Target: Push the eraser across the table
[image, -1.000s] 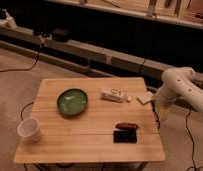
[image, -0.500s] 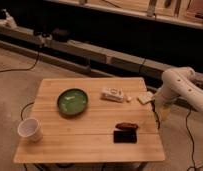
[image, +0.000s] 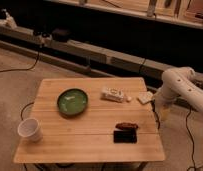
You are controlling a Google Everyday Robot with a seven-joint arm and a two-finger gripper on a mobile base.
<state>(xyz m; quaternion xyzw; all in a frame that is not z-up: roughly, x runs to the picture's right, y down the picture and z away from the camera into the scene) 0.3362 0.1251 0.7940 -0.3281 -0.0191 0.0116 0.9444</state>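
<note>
Still nothing moved. Gripper (image: 164, 111) hangs beside table (image: 95, 146) edge, jaws seemingly apart, empty. Eraser (image: 124, 136) left of it, nearer camera, untouched; push unstarted.

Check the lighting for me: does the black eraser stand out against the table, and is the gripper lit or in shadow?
Camera view: dim, warm light, no glare on the table; the eraser shows as a dark block against the pale planks near the front edge. Camera view: the gripper hangs just off the table's right edge, dimly lit against shadowed floor.
</note>
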